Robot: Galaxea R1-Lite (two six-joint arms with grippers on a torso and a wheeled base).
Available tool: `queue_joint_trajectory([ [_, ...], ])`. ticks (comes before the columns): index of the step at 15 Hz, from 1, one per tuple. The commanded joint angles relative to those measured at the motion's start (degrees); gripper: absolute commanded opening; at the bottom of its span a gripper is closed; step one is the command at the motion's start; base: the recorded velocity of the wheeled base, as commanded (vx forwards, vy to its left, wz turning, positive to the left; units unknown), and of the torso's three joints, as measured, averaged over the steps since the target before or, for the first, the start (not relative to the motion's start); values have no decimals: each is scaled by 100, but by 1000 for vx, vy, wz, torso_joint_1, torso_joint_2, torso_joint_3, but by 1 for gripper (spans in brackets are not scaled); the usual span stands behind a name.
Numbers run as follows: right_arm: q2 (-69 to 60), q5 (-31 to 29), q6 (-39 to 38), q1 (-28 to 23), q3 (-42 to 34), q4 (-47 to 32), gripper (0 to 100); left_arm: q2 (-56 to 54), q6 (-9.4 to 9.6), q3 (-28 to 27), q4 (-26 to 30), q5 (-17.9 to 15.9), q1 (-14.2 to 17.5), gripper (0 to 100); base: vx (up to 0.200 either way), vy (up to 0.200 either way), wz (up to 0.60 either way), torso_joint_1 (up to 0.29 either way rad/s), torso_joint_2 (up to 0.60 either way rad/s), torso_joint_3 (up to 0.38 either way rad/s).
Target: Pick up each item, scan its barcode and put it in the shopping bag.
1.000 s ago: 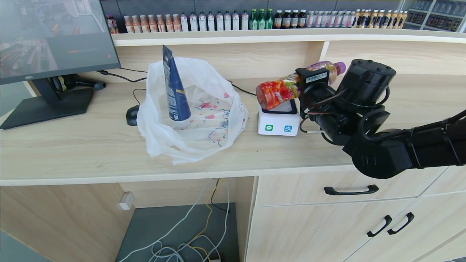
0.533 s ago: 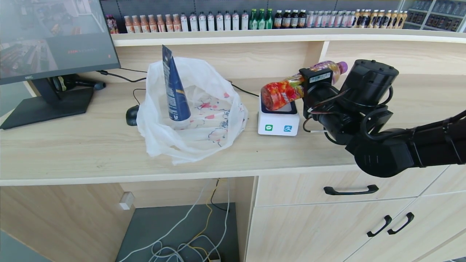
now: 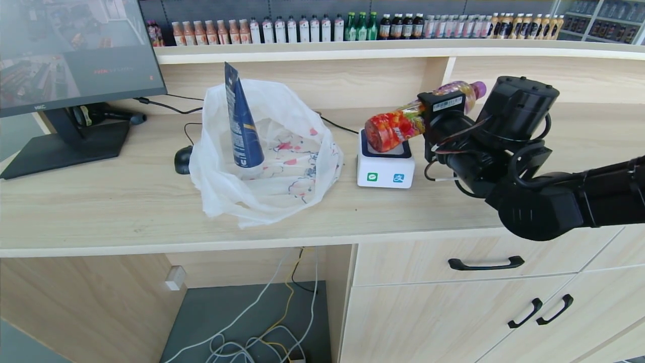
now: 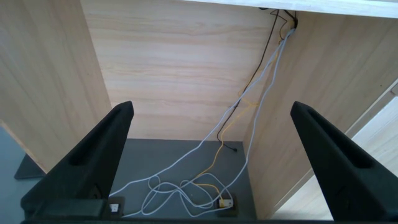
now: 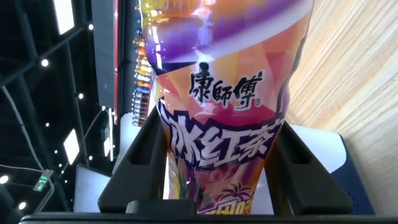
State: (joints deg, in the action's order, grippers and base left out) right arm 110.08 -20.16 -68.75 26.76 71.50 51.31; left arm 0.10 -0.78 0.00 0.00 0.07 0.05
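Monitor (image 3: 75, 50) at ten o'clock on wooden counter (image 3: 126, 201), black mouse (image 3: 182, 160) near it toward four o'clock; bottle row (image 3: 352, 27) along twelve o'clock shelf (image 3: 302, 50); loose cables (image 3: 262, 327) at six o'clock below.

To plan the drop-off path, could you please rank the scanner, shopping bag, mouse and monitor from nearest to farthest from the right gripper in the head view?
1. Scanner, just below the right gripper and its bottle.
2. Shopping bag, mid-counter.
3. Mouse, beside the bag's left edge.
4. Monitor, far left.
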Motion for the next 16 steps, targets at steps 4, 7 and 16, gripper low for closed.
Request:
queue_joint_trajectory([
  [4, -435, 4, 2, 14, 172, -341, 0, 8, -1, 0, 0, 1, 4, 100, 0, 0, 0, 0, 0, 0],
  [7, -778, -5, 152, 22, 128, -622, 0, -1, -1, 0, 0, 1, -5, 100, 0, 0, 0, 0, 0, 0],
  [16, -1454, -58, 2103, 796, -180, -640, 0, -1, -10, 0, 0, 1, 4, 100, 0, 0, 0, 0, 0, 0],
])
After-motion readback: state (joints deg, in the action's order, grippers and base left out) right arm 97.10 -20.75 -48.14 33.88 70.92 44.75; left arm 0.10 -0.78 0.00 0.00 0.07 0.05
